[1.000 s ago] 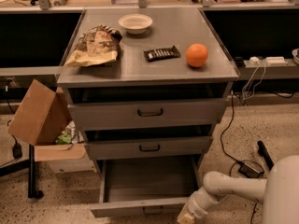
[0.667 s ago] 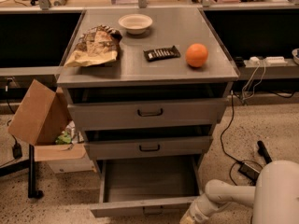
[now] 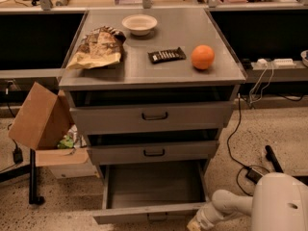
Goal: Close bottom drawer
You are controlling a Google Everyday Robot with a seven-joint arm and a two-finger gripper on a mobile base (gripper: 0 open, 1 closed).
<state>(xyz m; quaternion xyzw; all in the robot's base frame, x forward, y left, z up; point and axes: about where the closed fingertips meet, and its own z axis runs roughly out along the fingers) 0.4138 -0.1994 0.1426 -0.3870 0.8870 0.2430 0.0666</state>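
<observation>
The grey metal bottom drawer (image 3: 154,184) is pulled far out and looks empty inside; its short front panel (image 3: 144,213) sits at the lower edge of the view. My white arm (image 3: 231,203) reaches in from the lower right. The gripper (image 3: 195,224) is at the right end of that front panel, partly cut off by the frame's bottom edge. The middle drawer (image 3: 154,152) and top drawer (image 3: 154,115) each stand a little way out.
On the cabinet top are a chip bag (image 3: 98,47), a white bowl (image 3: 139,24), a dark snack bar (image 3: 166,55) and an orange (image 3: 202,57). A cardboard box (image 3: 41,117) stands left of the cabinet. Cables (image 3: 240,143) lie on the floor at right.
My arm and gripper have shifted down and a little right, toward the frame's bottom edge. The drawer looks as far out as before.
</observation>
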